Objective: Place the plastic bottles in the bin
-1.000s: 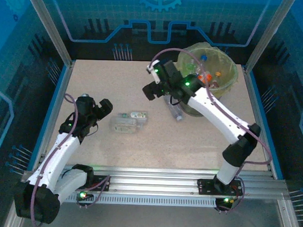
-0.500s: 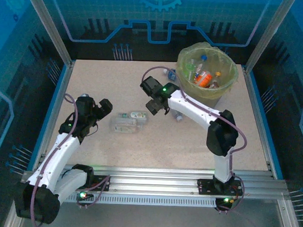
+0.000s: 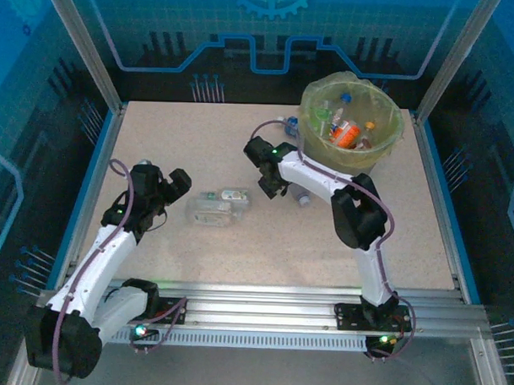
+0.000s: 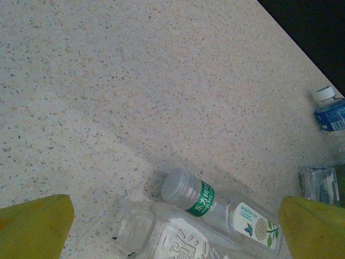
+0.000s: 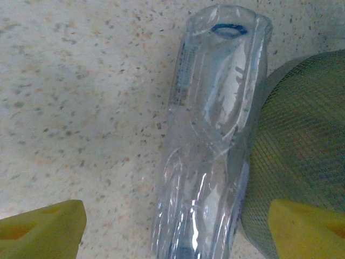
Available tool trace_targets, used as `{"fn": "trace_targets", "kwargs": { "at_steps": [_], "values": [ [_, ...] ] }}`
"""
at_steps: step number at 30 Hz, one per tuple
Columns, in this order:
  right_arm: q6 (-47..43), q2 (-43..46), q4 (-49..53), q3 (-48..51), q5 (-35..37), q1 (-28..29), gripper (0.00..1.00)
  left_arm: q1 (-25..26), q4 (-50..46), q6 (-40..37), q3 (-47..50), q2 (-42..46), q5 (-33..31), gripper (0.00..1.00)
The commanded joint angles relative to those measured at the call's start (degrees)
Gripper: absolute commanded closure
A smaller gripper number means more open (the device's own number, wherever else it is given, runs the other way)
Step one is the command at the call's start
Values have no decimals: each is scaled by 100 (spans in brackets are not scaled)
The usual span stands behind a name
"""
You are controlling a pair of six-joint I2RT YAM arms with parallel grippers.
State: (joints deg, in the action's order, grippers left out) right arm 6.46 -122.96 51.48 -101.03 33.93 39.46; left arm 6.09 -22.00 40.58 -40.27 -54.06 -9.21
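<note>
Plastic bottles (image 3: 345, 132) are lying heaped inside the bin (image 3: 352, 165), which is standing at the far right corner of the desk (image 3: 183, 139). Others are waiting on the desk. A clear bottle (image 5: 215, 124) is lying on its side at the foot of the bin, its flank touching the bin's wall. Two more, one a green-labelled bottle (image 4: 215, 204), are lying side by side near the middle of the desk. A blue-labelled bottle (image 4: 329, 110) is resting near the far edge beside the bin.

The right fingers (image 5: 43, 224) are hanging over the clear bottle, spread wide with one tip on each side of its body and gripping nothing. The left fingers (image 4: 32, 226) are also standing wide and empty above the middle pair.

The clear bottle is looking empty, thin-walled and dented, so it is probably light and springy, giving under a hard squeeze. Being smooth and round, it is likely to roll or slip. A hold across the mid-body seems best. On the bin side, though, there seems little room for a finger.
</note>
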Motion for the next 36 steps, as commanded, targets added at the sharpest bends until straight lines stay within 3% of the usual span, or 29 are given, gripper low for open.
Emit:
{"fn": "trace_targets", "kwargs": {
  "at_steps": [1,9,36],
  "values": [
    [173,-229,77,-270,78,-124,12,-73,63,85,81,-51,-48,1],
    [219,-628,69,-598,93,-267,14,-73,91,91,72,-131,-28,1],
    [250,-1002,37,-824,-1459,-432,21,-73,47,47,38,-114,-28,1]
  ]
}}
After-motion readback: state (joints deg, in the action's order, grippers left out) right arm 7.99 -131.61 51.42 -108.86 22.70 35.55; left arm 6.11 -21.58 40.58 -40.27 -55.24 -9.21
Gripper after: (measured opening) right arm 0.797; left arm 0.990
